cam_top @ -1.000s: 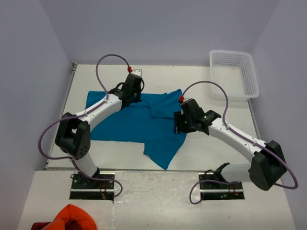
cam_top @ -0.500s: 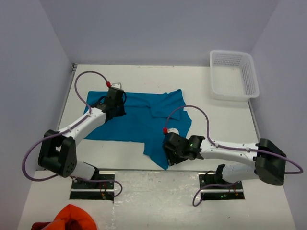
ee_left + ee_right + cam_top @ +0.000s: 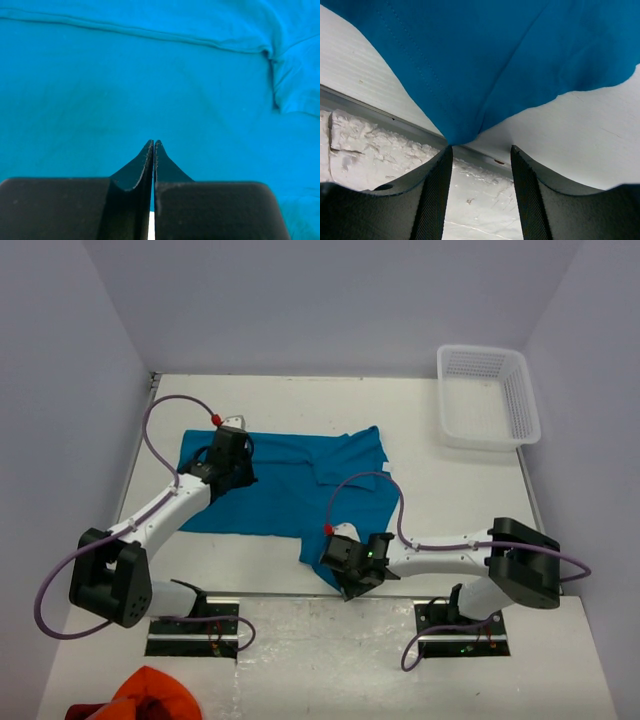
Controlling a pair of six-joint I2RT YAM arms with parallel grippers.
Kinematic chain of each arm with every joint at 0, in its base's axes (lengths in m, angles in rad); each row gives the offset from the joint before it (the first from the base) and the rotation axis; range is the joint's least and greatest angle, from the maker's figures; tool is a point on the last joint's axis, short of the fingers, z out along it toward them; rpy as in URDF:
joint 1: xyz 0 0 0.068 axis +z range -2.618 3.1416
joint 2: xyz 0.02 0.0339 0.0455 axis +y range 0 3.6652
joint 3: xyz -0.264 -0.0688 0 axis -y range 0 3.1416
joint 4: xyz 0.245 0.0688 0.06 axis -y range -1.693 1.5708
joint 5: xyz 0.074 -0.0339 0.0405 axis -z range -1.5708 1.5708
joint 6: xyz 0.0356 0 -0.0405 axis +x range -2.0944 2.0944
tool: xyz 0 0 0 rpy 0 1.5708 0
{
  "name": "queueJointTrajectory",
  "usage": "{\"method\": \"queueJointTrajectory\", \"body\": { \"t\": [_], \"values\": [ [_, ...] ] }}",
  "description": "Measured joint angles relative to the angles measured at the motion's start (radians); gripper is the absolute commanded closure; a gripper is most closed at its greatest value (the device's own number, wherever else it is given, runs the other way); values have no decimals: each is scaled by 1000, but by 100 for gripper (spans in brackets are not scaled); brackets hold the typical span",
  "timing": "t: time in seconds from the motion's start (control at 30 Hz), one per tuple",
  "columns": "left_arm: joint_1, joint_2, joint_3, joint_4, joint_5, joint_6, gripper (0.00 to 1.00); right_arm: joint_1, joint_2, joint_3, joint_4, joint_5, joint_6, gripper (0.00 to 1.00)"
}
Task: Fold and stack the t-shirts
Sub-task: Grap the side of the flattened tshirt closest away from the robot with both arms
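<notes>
**A:** From above, where is everything?

**B:** The t-shirt [image 3: 290, 490] lies spread on the table [image 3: 450, 490]. The left gripper [image 3: 228, 455] is over its far left part. The right gripper [image 3: 353, 580] is low at the shirt's near corner, right by the table's front edge. A basket [image 3: 488, 395] sits well beyond that gripper, off to its side.

**A:** And the left wrist view?

**B:** Its fingers [image 3: 135, 170] are pressed together with nothing between them. Cloth fills everything ahead of the tips, and a seam [image 3: 150, 35] runs across farther ahead. I cannot tell whether the tips touch the cloth.

**A:** And the right wrist?

**B:** The jaws stand apart. The corner [image 3: 462, 132] points into the gap from ahead, nearer one finger than the other and only just at the tips. The metal strip [image 3: 370, 107] of the table edge runs beneath them.

**A:** So how should it take hold?

**B:** I'd centre the gap on the corner and push forward until cloth sits well between the pads. It should stay low enough to catch both layers but clear of the strip, then close. A pinch on the very tip would likely slip. It should lift before carrying the corner over, and the left gripper could steady the far side.
</notes>
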Motion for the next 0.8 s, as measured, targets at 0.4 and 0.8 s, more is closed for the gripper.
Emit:
{"method": "queueJointTrajectory", "body": {
  "t": [0.4,0.8],
  "values": [
    [18,-18,-6,3,7,4,100,5,73,96,14,-2,-13,50],
    [86,-19,-19,6,29,21,99,6,120,98,64,-16,-5,76]
  ]
}}
